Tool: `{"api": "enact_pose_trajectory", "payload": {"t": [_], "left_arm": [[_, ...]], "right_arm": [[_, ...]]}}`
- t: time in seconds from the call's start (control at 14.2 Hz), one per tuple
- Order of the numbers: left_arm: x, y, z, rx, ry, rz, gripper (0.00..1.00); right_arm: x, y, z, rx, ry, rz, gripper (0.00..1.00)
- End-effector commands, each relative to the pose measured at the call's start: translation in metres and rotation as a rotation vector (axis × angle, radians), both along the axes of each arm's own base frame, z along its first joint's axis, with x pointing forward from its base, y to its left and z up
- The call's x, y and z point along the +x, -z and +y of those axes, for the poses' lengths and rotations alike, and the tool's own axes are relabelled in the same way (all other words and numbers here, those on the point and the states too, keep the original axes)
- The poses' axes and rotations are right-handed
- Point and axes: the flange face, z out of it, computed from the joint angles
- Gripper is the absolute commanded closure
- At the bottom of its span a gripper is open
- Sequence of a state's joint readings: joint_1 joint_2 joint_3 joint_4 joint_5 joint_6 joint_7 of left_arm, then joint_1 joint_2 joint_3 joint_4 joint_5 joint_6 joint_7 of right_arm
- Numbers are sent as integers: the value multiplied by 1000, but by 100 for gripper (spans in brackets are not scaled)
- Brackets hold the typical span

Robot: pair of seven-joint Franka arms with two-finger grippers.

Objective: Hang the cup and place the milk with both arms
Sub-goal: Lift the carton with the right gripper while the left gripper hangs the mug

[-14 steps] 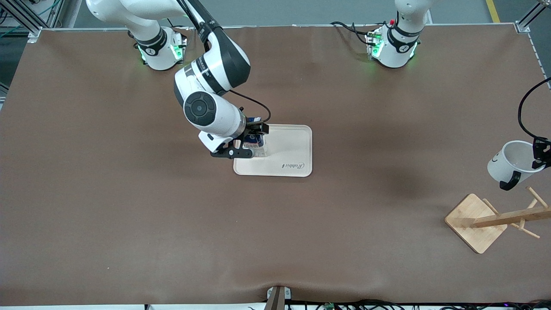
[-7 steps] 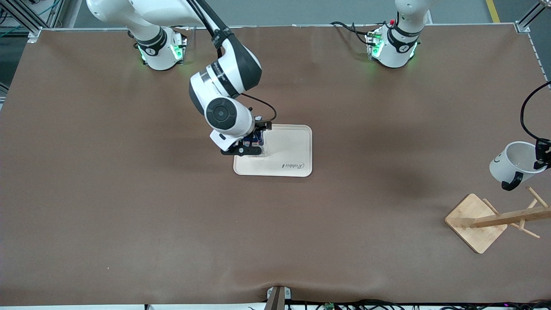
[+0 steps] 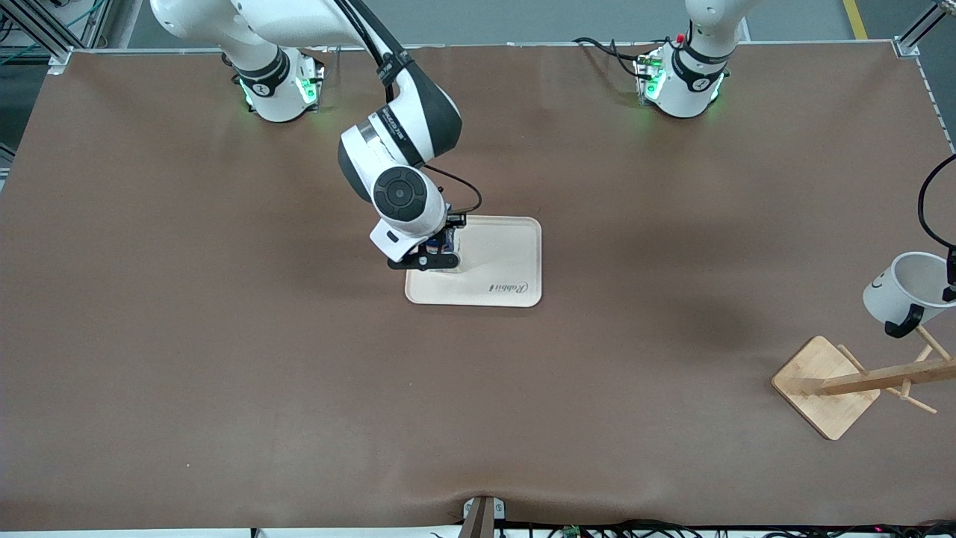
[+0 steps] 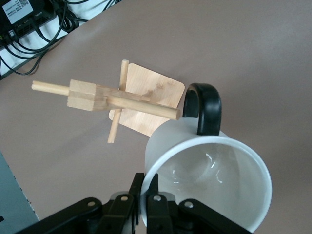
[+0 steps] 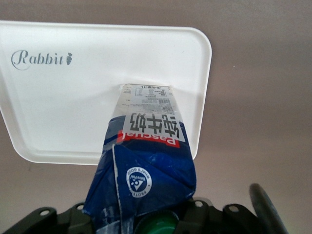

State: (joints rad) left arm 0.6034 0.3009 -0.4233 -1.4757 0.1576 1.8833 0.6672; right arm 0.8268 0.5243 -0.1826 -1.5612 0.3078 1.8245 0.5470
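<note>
The white cup hangs tilted in the air over the wooden rack at the left arm's end of the table. My left gripper is shut on its rim. In the left wrist view the gripper pinches the cup's wall. The black handle sits right at the tip of a rack peg. The blue and white milk stands on a corner of the white tray. My right gripper is closing on its top. The milk is in the lower middle of the right wrist view; its green cap is just visible.
The tray carries the word Rabbit and holds nothing but the carton. The rack's square base lies on brown table cover, with cables at the table edge nearest the front camera. Both arm bases stand along the table edge farthest from the front camera.
The right arm has swung in and lowered over the milk on the tray, and its fingers have drawn in on the carton. The left gripper has carried the cup sideways toward the rack peg.
</note>
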Motion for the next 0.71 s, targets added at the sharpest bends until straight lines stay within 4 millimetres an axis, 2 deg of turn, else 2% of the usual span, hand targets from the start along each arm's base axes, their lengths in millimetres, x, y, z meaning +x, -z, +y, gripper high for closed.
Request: {"api": "enact_pose_trajectory", "payload": {"t": [0.0,0.28,0.42,0.49,0.64], "left_arm": [[4,-4,3,-1,16,-3,100],[6,3,8,-5,28,5,100],[3,0,14,17,46,7,100],[2,0,18,19,64,8,100],[4,0,18,16,58,6,100]], "right_arm": [[7,-17,-1,-3,40,-19,100],[41,-70,-11,14,207,-98,100],[64,-85,-42,21,223,-83,100],[71,-92,-58,40,179,-80,100],[86,-106,-110,46,121,-37,100]]}}
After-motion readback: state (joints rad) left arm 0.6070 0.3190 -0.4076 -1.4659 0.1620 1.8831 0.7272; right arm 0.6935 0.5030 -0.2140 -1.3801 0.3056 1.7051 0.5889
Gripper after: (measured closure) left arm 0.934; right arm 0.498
